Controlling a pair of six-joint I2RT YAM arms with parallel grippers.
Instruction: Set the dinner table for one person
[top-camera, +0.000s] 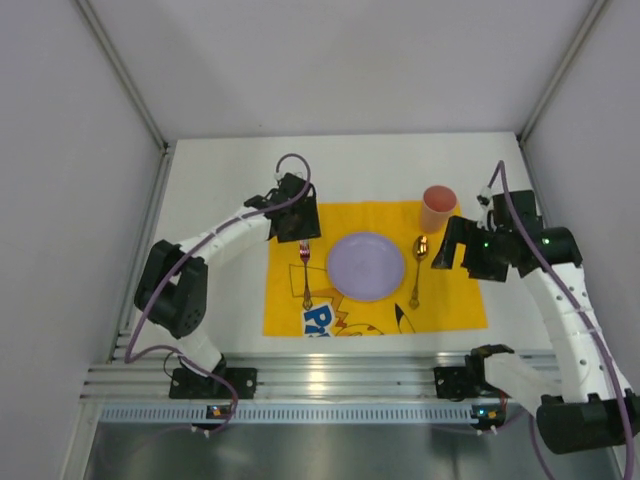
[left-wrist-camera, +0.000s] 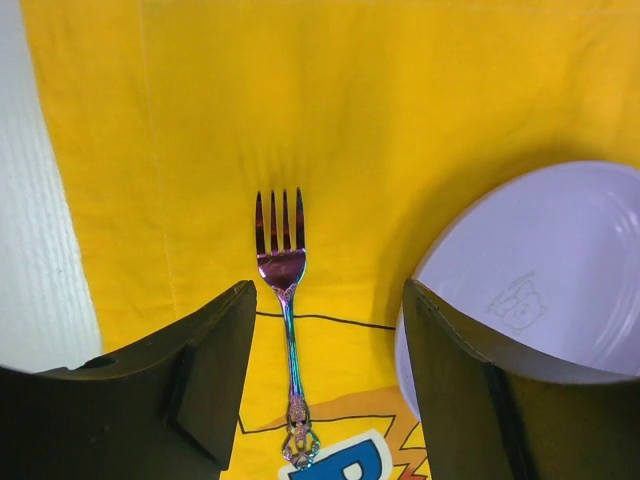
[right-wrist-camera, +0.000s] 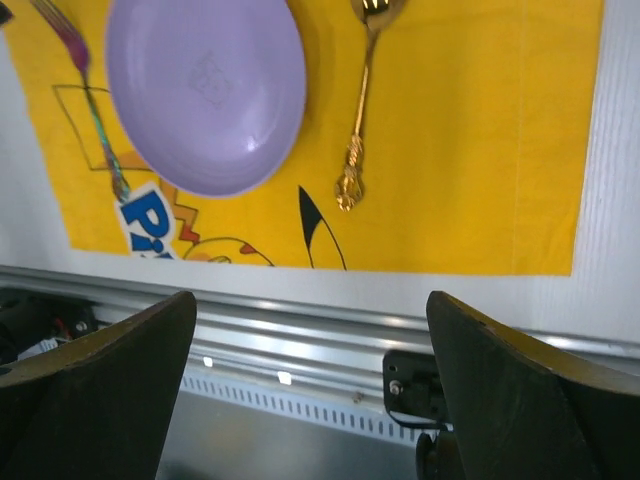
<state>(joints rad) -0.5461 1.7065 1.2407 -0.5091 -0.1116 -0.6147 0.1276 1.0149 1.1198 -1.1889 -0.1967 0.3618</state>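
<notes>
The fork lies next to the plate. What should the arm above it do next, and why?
Probably lift the left gripper up and away. It is open and empty above the fork, which lies flat on the yellow mat beside the purple plate. The spoon and cup are placed, so nothing seems left to carry.

A lilac plate sits on the yellow mat, a gold spoon beside it and a fork opposite. The right gripper hangs empty, fingers wide apart.

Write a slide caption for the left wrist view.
Open left gripper poised over the iridescent fork, which lies on the yellow mat beside the lavender plate.
</notes>
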